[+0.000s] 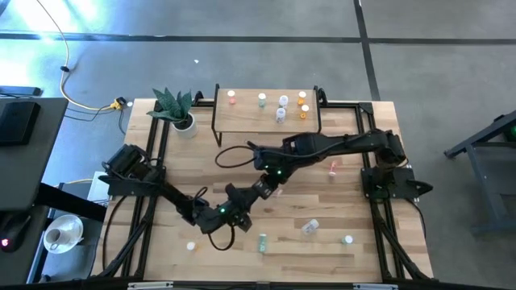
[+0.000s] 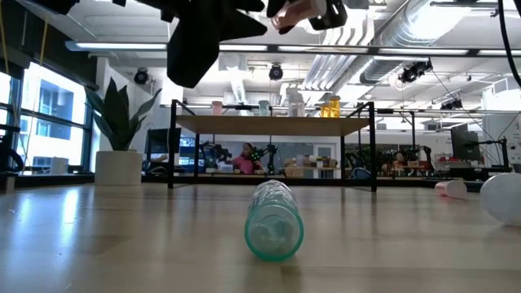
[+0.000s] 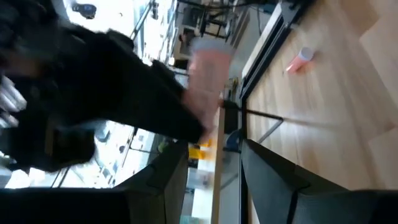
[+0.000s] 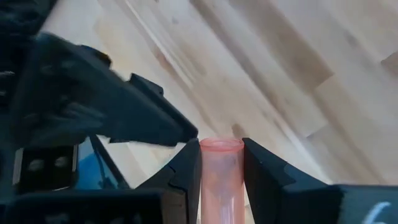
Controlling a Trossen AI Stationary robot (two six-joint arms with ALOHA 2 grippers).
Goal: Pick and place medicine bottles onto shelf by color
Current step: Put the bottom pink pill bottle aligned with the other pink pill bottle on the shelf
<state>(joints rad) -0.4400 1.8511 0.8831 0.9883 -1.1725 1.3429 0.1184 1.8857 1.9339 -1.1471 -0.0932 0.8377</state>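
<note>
Fingers of the right gripper [image 4: 221,180] pinch a pink bottle [image 4: 221,171] between them, raised above the striped tabletop [image 1: 355,209], the bottle's open-looking rim projecting just past the fingertips. Fingers of the left gripper [image 1: 260,187] meet the same bottle from the opposite side, at mid-table; in the left wrist view the pale pink cylinder [image 3: 207,78] lies beyond the two dark fingers [image 3: 168,180], and whether they press on it cannot be told. Shelf [image 1: 242,121]: light-wood board on black legs, beyond both grippers at the table's far edge, carrying upright bottles in a row: pink [image 1: 231,97], green [image 1: 262,100], two clear-white [image 1: 282,103], two orange [image 1: 302,97]. Loose stock on the tabletop: one green bottle [image 2: 274,220] lying on its side, nearer the front edge than the fingers; one pink bottle [image 1: 332,167] lying to the right of the grippers; one clear bottle [image 1: 310,228] on its side and one upright bottle [image 1: 347,239] toward the front right; one small white-capped bottle [image 1: 191,246] toward the front left. Potted plant [image 1: 179,111]: beside the shelf's left end.
</note>
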